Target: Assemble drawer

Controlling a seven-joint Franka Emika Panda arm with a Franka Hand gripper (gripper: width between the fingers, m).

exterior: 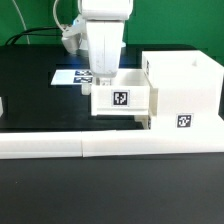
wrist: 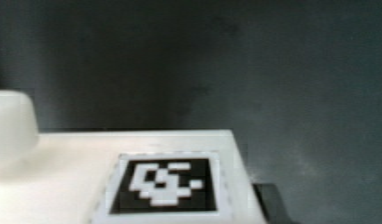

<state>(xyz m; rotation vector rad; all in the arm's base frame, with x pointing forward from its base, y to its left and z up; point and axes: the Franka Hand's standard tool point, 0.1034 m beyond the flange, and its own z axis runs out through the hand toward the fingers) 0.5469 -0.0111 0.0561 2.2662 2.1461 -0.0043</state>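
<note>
A small white drawer tray with a square tag on its face sits right against the exterior view's left side of the tall white box housing. My gripper comes down onto the tray from above, and its fingertips are hidden behind the tray wall. In the wrist view the tray's tagged white face fills the near part, with a rounded white knob at one side. A dark fingertip presses against the tray's edge. The jaws look shut on the tray.
The long low white wall bar runs along the front of the black table. The marker board lies behind the arm. Another white part shows at the exterior view's left edge.
</note>
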